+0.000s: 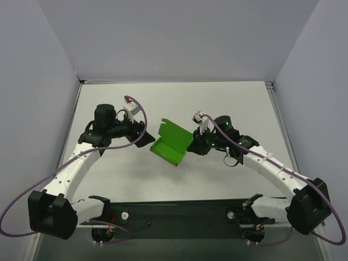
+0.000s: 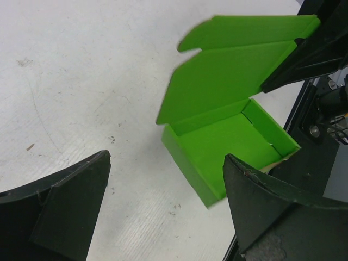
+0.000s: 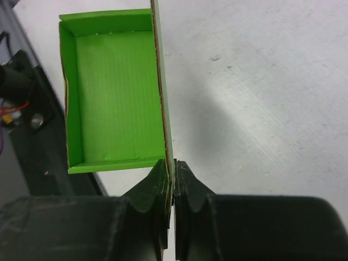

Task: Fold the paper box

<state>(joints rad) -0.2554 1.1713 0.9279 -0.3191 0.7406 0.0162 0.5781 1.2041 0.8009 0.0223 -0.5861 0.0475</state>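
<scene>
The bright green thin card paper box (image 1: 173, 144) is held up above the middle of the white table (image 1: 217, 103), an open shallow tray with its lid flap standing up and leaning off toward 1 o'clock. From the overhead view it looks tilted, and its base is clear of the surface. At the box's 3 o'clock edge the right gripper (image 1: 192, 144) has its black jaws pressed together on the edge of the raised lid flap; its wrist camera shows the card edge (image 3: 117, 92) running straight out from between the two closed fingertips (image 3: 173, 171), the tray's inside lying to the left of that flap. At the box's 9 o'clock side the left gripper (image 1: 145, 136) hovers just beside it, apart from the card, its jaws spread wide. In its wrist view the box (image 2: 228, 141) lies ahead, toward 1 o'clock of the gaping fingers (image 2: 166, 163), with nothing between them
</scene>
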